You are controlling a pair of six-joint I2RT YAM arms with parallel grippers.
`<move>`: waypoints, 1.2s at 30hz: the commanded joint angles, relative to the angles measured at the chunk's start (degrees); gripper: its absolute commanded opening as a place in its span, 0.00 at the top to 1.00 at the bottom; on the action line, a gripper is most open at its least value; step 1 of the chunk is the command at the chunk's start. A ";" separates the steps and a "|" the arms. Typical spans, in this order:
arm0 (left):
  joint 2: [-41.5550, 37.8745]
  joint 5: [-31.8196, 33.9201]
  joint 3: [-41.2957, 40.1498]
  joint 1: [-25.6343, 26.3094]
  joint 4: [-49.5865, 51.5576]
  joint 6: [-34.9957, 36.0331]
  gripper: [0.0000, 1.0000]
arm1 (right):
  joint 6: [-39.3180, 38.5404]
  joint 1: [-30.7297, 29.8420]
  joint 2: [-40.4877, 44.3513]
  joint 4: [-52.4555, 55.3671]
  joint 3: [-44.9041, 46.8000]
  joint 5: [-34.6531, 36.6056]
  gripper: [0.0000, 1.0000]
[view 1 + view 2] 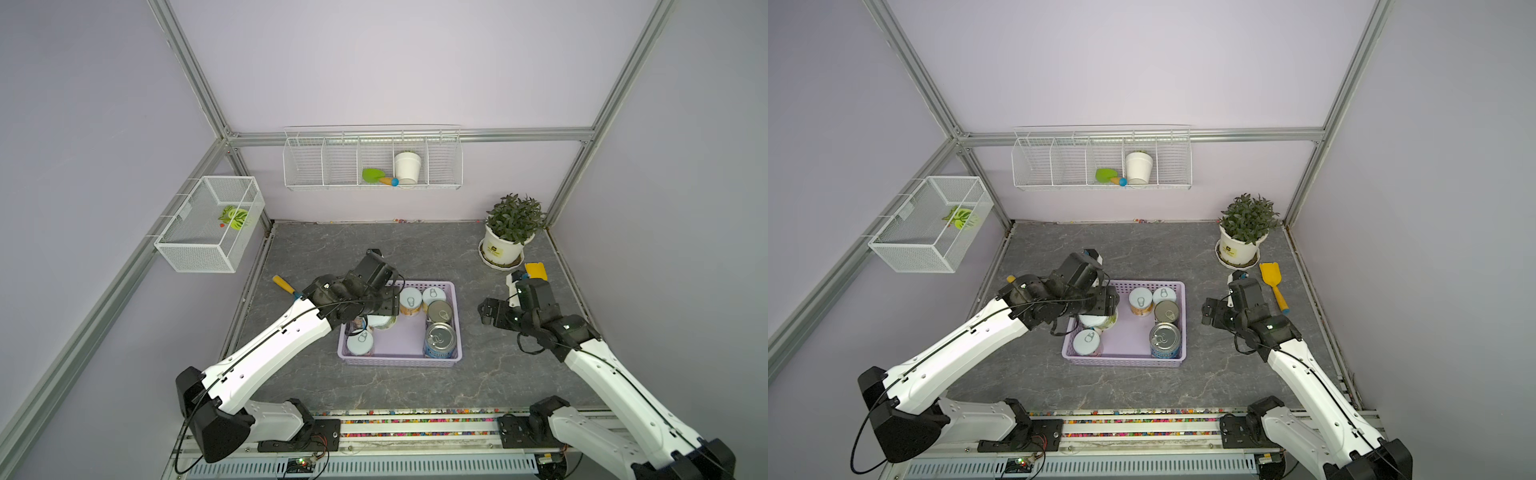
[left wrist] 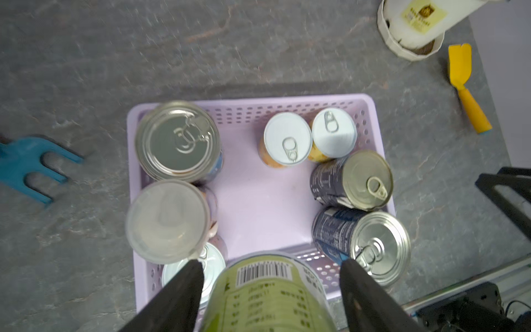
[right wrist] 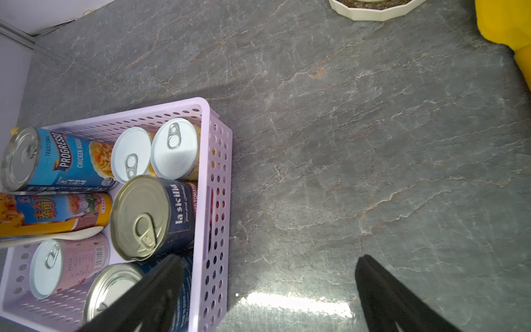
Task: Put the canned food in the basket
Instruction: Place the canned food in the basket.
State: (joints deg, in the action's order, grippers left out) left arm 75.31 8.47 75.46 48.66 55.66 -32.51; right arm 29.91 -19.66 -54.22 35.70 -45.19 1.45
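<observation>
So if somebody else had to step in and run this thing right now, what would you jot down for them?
The left gripper is shut on a green-labelled cylindrical metal can, over the left side of the shallow lilac perforated plastic basket; whether it touches the floor I cannot tell.
The right gripper is open and empty, over the grey stone-patterned table beside the basket.
Done: seven other cans stand in the basket.
Left: release the held can there; I see none outside.
</observation>
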 commanded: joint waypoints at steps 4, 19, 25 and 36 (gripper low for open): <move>-1.23 -4.41 -5.66 0.33 -7.17 -0.36 0.50 | -0.75 -0.47 2.48 2.27 -0.61 4.17 0.02; 8.72 -4.08 -9.02 0.31 -14.21 -0.45 0.54 | -0.81 -0.55 1.56 1.12 1.21 4.95 0.02; 13.50 -2.74 -9.02 0.66 -14.75 -1.15 0.55 | -0.73 -0.55 1.31 0.84 1.42 4.96 0.02; 18.99 -0.58 -11.47 1.17 -16.43 -2.68 0.55 | -0.74 -0.57 1.12 0.51 1.77 4.88 0.02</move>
State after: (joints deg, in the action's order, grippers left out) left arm 93.89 6.33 64.34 49.56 40.40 -34.02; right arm 29.71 -19.86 -52.90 36.58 -44.49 5.78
